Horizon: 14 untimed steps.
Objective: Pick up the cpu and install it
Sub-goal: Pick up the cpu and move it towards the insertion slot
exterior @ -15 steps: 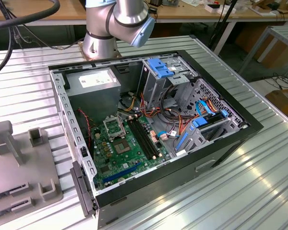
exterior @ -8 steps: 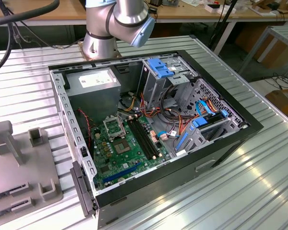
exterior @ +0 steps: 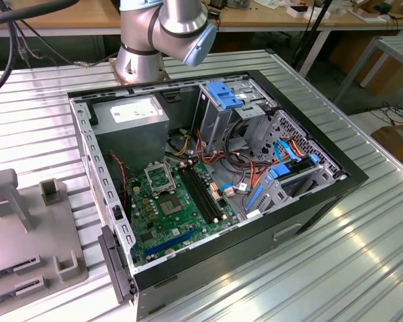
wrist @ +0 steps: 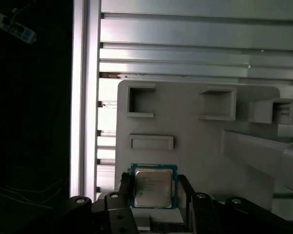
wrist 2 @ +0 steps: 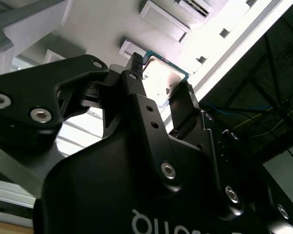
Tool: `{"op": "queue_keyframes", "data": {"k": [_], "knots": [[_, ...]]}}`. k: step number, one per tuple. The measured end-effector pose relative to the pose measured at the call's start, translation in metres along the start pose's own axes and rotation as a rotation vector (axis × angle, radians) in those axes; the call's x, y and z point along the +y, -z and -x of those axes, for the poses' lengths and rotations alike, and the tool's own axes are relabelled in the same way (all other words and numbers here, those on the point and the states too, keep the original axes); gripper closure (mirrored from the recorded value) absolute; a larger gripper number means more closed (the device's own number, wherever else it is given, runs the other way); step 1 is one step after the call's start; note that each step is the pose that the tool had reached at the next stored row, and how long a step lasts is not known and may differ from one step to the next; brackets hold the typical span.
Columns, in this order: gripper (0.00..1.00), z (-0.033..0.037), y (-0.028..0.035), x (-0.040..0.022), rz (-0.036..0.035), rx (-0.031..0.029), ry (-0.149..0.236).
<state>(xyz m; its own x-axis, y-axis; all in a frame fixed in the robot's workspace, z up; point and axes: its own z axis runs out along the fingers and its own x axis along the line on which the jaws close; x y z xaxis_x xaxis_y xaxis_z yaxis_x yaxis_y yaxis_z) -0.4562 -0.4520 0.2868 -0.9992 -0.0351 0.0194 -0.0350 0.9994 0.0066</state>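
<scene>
The cpu, a small square chip with a silvery top and green rim, sits between the two black fingers of my gripper in both wrist views. The fingers press against its two opposite edges with no gap showing. Behind it lies the grey fixture plate with its recessed pockets. In the second wrist view the cpu shows bright between the fingertips of the gripper. In the exterior view the open computer case holds the green motherboard, whose metal socket frame stands open.
The grey fixture plate with upright posts lies at the exterior view's left on the ribbed metal table. The arm's base stands behind the black case. Cables, drive bays and black memory slots crowd the case.
</scene>
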Motion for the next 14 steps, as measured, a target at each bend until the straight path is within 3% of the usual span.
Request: {"op": "queue_keyframes", "data": {"k": [14], "knots": [[0.53,-0.0001,0.0083,0.0000,0.0002,0.0006,0.000]]}}
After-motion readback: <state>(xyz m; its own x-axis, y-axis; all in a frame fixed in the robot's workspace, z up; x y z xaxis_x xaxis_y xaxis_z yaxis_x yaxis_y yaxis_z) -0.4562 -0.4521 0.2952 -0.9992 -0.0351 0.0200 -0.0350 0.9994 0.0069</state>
